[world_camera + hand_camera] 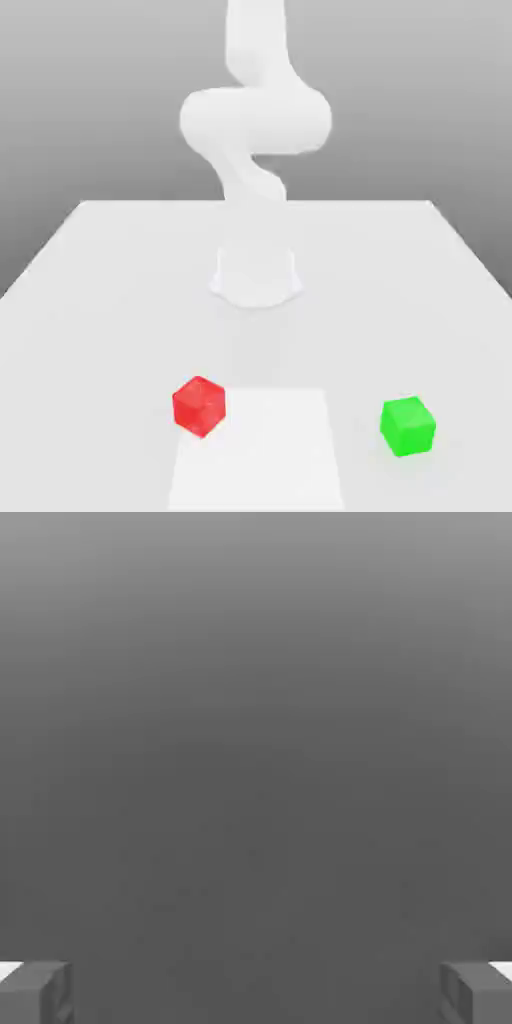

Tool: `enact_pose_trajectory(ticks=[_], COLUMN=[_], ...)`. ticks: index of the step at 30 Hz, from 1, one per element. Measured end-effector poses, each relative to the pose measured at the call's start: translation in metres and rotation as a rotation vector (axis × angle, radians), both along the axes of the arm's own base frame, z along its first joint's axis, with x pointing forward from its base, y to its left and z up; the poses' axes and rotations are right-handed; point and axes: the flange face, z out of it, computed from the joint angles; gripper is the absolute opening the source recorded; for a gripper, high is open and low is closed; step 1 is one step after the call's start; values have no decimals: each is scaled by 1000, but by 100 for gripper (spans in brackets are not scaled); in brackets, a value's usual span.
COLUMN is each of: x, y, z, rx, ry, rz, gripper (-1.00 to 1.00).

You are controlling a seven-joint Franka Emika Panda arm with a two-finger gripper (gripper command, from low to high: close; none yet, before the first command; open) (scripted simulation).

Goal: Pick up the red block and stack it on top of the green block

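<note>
Red block (198,405) on table (120,300) near front edge, turned corner-forward; green block (408,426) well apart, nearly square-on. Cubes, no long axis. Jaws wide apart, empty.

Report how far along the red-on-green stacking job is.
Done: nothing; the red block and green block sit apart on the table. In hand: nothing; the gripper is open and empty. Left: grasp red, lift it, set it on green.

Bright, even, washed-out light, pale arm (255,110) blending into the white desk (90,300), barely any shadows, no glare, grey backdrop grading darker downward
</note>
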Motion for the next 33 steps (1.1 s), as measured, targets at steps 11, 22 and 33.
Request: enact_pose_trajectory(ticks=[11,22,33], x=[55,-11,-13], y=[-51,-72,-72], z=[-274,-479,-515], rx=[100,237,236], ry=[403,685,688], rz=[-304,-526,-527], gripper=[0,0,-100])
